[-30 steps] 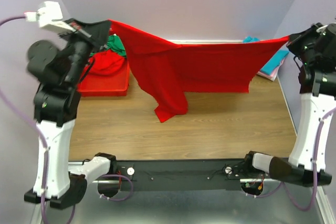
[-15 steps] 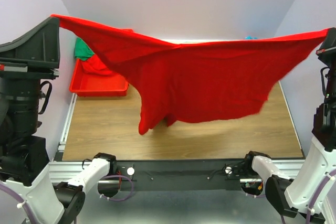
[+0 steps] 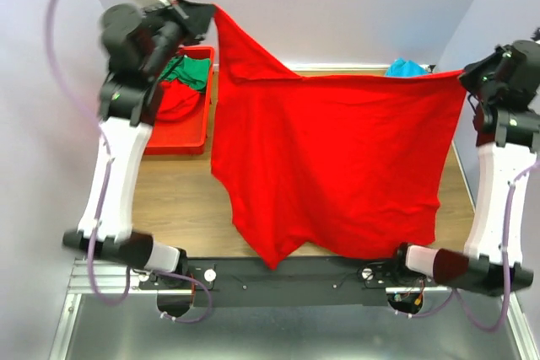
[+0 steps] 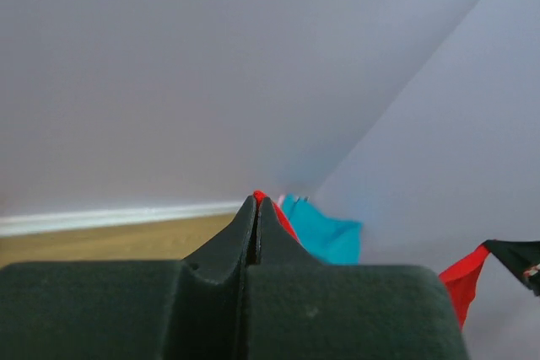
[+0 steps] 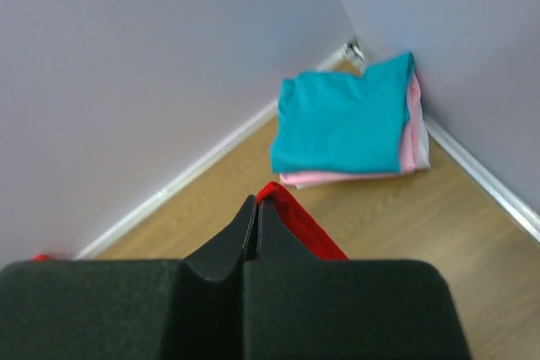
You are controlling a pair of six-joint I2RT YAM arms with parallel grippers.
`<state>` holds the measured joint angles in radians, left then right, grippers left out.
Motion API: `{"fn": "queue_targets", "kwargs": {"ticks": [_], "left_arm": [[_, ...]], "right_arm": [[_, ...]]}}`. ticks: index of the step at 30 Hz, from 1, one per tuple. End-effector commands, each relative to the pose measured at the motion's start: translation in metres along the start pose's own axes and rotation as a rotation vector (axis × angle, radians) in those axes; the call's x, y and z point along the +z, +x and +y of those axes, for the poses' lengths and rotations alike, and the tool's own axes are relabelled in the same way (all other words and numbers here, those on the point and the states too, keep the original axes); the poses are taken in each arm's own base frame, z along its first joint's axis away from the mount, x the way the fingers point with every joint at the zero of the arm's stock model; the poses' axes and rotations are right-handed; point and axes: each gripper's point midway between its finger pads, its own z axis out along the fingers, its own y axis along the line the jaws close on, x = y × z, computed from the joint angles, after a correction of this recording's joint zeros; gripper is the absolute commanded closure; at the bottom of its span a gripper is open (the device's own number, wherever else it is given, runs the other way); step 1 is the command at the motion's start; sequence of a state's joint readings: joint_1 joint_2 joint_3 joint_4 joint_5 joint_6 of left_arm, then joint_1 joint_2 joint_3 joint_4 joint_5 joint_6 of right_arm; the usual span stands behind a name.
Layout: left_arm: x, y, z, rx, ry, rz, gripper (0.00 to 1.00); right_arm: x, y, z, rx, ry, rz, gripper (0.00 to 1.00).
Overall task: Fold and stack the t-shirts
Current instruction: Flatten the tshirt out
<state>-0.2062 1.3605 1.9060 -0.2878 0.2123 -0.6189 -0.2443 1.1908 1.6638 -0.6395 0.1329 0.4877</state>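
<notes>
Aloft — soft, smooth red t-shirt [image 3: 329, 158]

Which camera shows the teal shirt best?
Right wrist view: the teal shirt lies whole atop a pink one. The top view shows only a sliver behind the red shirt; the left wrist, a blurry corner.

red t-shirt [image 3: 329, 158] plain | bin [image 3: 173, 139] red | green t-shirt [image 3: 196, 72] | teal t-shirt [image 5: 346, 120] | pink t-shirt [image 5: 354, 178] | table [image 3: 181, 200] brown woodgrain
</notes>
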Motion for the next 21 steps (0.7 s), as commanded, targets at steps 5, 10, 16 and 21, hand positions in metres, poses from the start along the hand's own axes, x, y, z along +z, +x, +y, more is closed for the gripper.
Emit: {"fn": "queue_targets", "kwargs": {"ticks": [5, 10, 16, 21], "left_arm": [[0.04, -0.025, -0.026, 0.073, 0.14, -0.032, 1.0], [0.037, -0.064, -0.054, 0.098, 0.209, -0.125, 1.0], [-0.016, -0.098, -0.085, 0.147, 0.251, -0.236, 1.0], [-0.081, -0.122, -0.108, 0.198, 0.256, -0.328, 1.0]], "right_arm": [[0.058, 0.02, 0.007, 0.022, -0.01, 0.078, 0.99], [0.056, -0.019, 0.029, 0.035, -0.065, 0.0, 0.99], [0.022, -0.049, 0.041, 0.058, -0.111, -0.082, 0.99], [-0.035, -0.08, 0.042, 0.059, -0.135, -0.198, 0.99]]}}
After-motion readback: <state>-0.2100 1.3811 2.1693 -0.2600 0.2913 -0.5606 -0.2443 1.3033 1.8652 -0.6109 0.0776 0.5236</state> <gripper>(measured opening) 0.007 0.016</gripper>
